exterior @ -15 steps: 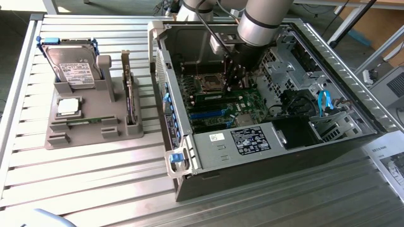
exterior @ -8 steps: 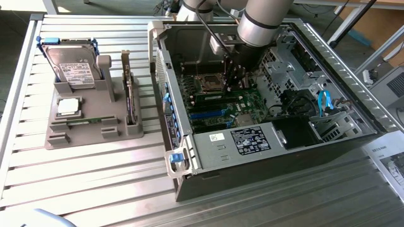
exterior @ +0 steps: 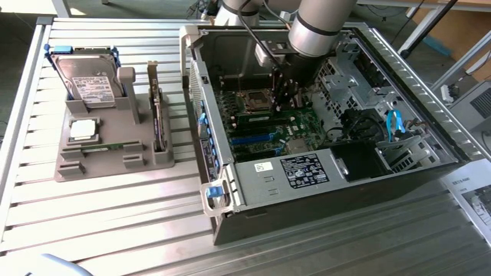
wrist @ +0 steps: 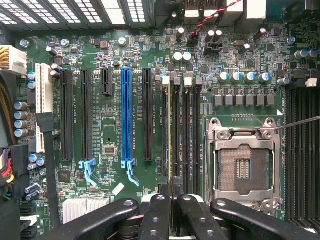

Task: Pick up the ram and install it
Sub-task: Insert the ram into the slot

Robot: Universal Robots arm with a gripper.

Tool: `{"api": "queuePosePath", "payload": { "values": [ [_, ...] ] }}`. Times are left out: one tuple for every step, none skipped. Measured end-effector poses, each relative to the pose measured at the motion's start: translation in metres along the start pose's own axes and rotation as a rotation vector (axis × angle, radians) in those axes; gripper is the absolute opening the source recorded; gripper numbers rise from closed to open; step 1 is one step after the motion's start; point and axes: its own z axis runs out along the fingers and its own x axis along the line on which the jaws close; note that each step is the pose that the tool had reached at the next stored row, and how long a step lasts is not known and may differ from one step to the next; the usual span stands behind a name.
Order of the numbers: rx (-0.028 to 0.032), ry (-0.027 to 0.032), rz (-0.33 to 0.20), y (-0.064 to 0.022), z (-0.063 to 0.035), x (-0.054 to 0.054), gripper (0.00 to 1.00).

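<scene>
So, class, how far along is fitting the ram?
Pickup looks done: the pincer grips the ram. In hand: it stands edge-on among the memory slots near the empty processor socket. Left: pressing it home; I can't tell whether it's seated.

no wording is coming through legibly anywhere. inside the computer case (exterior: 345,210), a black label (exterior: 305,171) is sitting on the metal cover, its white print too small to make out, and a white sticker (exterior: 263,167) is lying just beside it, equally unreadable. outside the case, toward the exterior view's left, the hard drive's label (exterior: 95,89) is showing only grey lines. a printed sheet (exterior: 474,198) is lying on the tabletop (exterior: 115,218) beside the case, illegible. on the motherboard (wrist: 112,100) inside the case, white silkscreen lettering (wrist: 138,135) is running alongside the slots, too fine to read.
</scene>
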Motion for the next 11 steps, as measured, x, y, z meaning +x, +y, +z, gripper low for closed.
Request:
{"api": "queuePosePath", "payload": {
  "values": [
    [0.0, -0.0001, 0.001, 0.0, 0.0001, 0.0, 0.12],
    [0.0, -0.0001, 0.002, 0.0, 0.0001, 0.0, 0.12],
    [0.0, -0.0002, 0.002, 0.0, 0.0001, 0.0, 0.12],
    [0.0, -0.0003, 0.003, 0.0, 0.0001, 0.0, 0.12],
    [0.0, -0.0002, 0.004, 0.0, 0.0001, 0.0, 0.12],
    [0.0, -0.0004, 0.005, 0.0, 0.0001, 0.0, 0.12],
    [0.0, -0.0004, 0.005, 0.0, 0.0001, 0.0, 0.12],
    [0.0, -0.0004, 0.005, 0.0, 0.0001, 0.0, 0.12],
    [0.0, -0.0004, 0.005, 0.0, 0.0002, 0.0, 0.12],
    [0.0, -0.0005, 0.005, 0.0, 0.0002, 0.0, 0.12],
    [0.0, -0.0003, 0.005, 0.0, 0.0003, 0.0, 0.12]
  ]
}}
